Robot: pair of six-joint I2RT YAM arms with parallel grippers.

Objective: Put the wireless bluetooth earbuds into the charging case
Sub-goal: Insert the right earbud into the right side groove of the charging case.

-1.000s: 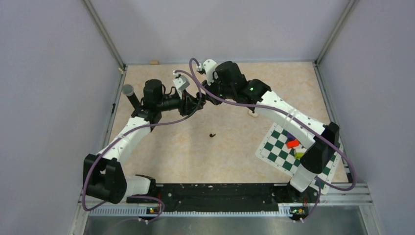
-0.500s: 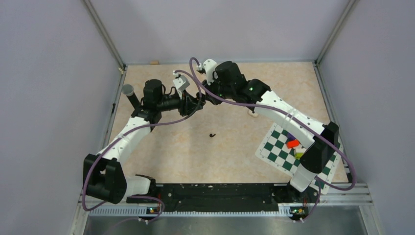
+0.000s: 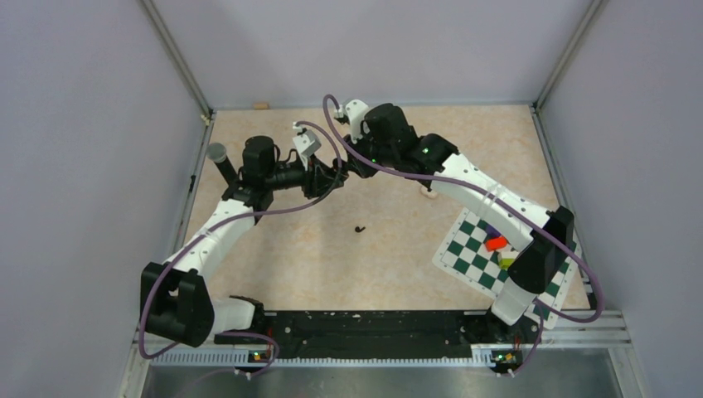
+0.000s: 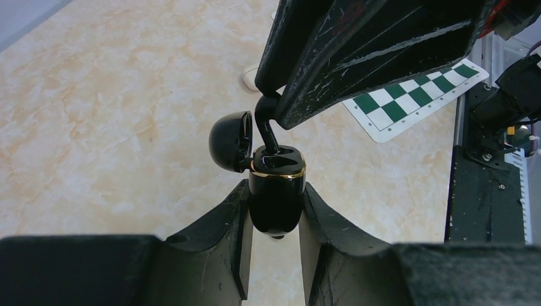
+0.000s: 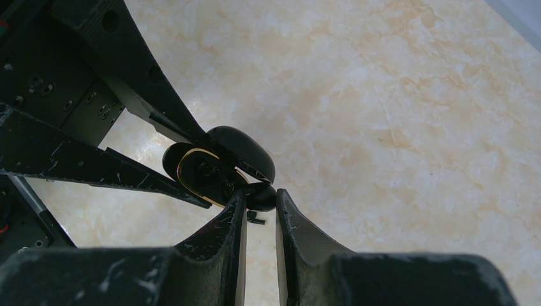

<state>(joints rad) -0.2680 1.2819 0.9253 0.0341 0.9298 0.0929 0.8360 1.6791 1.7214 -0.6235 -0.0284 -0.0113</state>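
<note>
**Earbuds and case: light, glossy, quick to slip**

1 earbud (image 4: 266, 127) is pinched in the right tool (image 5: 259, 203), whose jaws stand almost together on the bud's rounded head. Its thin stem points down into the open mouth of the case (image 4: 275, 209), touching or just entering a socket; how deep it sits cannot be told. The left tool (image 4: 275, 191) clamps the case upright, narrow jaws pressing its 2 opposite sides below the gold-trimmed mouth. The lid (image 4: 229, 140) hangs open to one side. Both tools meet above the far half of the counter (image 3: 398, 265). The other earbud (image 3: 360, 229) lies alone on the counter, well apart from both tools.

Both bud and case look hard, smooth and very light, so they will likely give nothing under the jaws and may squirt out if squeezed off-centre. The held bud is probably best kept by its bulb, leaving the stem free to slide in straight; a sideways push could twist it in the grip. The case seems safest held low on its body, clear of the mouth and hinge. The open lid looks like the weak part and should take no load. The bud on the counter is low and curved, so it calls for a grasp from above across its widest part.
</note>
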